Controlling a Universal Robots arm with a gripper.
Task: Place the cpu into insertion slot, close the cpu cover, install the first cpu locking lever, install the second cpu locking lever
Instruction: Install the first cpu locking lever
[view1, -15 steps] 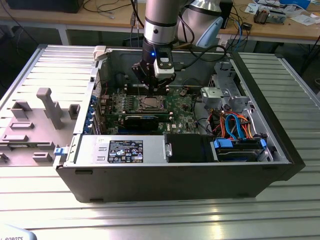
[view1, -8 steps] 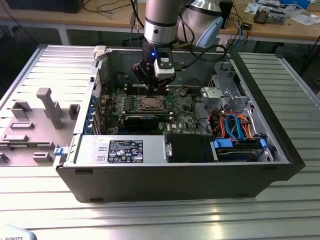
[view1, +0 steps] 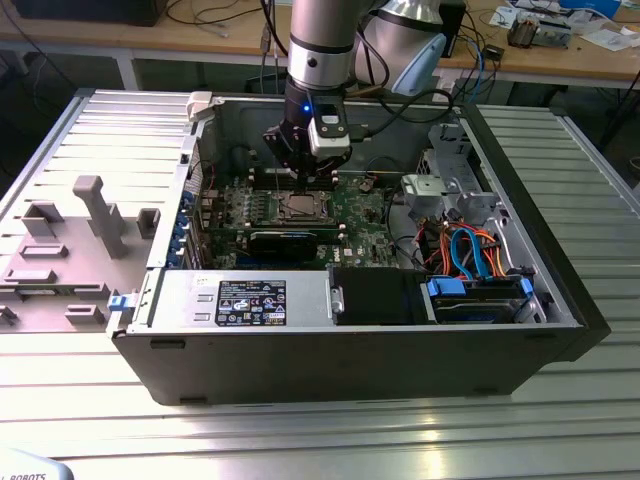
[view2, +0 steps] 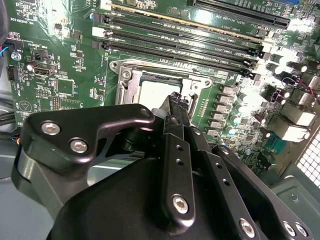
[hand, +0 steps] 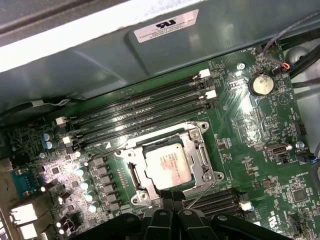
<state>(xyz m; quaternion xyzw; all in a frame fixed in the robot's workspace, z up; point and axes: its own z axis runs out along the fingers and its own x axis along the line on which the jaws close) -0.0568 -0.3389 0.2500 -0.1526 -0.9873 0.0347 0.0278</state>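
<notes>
Here cpu (hand: 169, 167) seated under closed cpu cover (hand: 200, 159); fingers (hand: 170, 199) pinched together at cover edge.

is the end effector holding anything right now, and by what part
Cannot be told. The end effector sits at the edge of the cpu cover, with the cpu already under it.

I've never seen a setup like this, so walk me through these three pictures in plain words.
A robot arm reaches into an opened computer case lying on a ribbed metal table. The exterior view looks on from outside; both wrist views ride on the arm, looking down at the green circuit board. The arm's tool hangs just above the insertion slot. The cpu already sits there, with the cpu cover framing it. Long black memory slots run alongside.
</notes>
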